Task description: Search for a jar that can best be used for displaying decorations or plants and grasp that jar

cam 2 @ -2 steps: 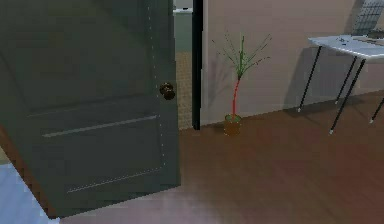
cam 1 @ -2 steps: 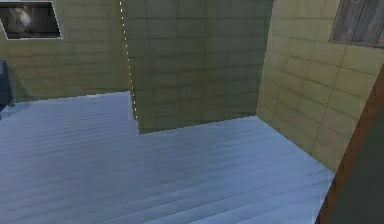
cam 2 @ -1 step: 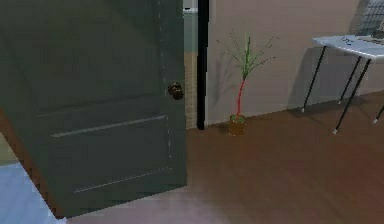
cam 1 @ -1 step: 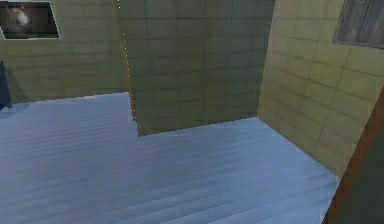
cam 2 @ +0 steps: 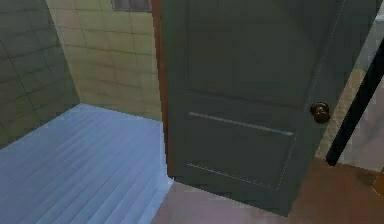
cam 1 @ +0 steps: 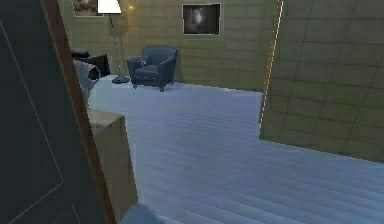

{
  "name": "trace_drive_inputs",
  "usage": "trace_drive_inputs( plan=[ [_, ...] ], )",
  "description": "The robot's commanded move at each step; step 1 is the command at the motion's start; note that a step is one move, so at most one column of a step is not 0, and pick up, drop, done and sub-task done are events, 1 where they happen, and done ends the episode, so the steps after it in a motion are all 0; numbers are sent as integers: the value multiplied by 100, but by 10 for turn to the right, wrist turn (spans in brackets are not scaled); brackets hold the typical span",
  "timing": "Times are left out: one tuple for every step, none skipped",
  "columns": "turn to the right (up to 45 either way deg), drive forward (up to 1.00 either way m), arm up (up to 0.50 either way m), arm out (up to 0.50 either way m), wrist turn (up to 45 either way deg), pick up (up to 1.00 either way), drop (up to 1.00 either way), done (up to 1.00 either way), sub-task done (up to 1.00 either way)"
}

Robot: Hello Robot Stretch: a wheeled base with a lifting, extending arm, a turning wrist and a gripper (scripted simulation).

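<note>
In the forward view a room opens ahead past a dark door (cam 1: 35, 120) at the view's left. At the far wall stand a blue armchair (cam 1: 153, 67) and a floor lamp (cam 1: 117, 40). In the arm side view a dark grey panelled door (cam 2: 250, 95) with a round brown knob (cam 2: 320, 112) stands close by.
A tiled wall section (cam 1: 325, 80) juts in at the forward view's right. A framed picture (cam 1: 201, 18) hangs on the far wall. A tan box-like block (cam 1: 112, 160) sits beside the door. Pale blue plank floor (cam 1: 210, 140) stretches ahead. In the arm side view, tiled walls (cam 2: 100, 60) meet at a corner.
</note>
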Motion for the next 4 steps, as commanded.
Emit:
trace_drive_inputs(
  plan=[
    [0, 35, 0, 0, 0, 0, 0, 0, 0],
    [-450, 0, 0, 0, 0, 0, 0, 0, 0],
    [-450, 0, 0, 0, 0, 0, 0, 0, 0],
    [-390, 0, 0, 0, 0, 0, 0, 0, 0]
  ],
)
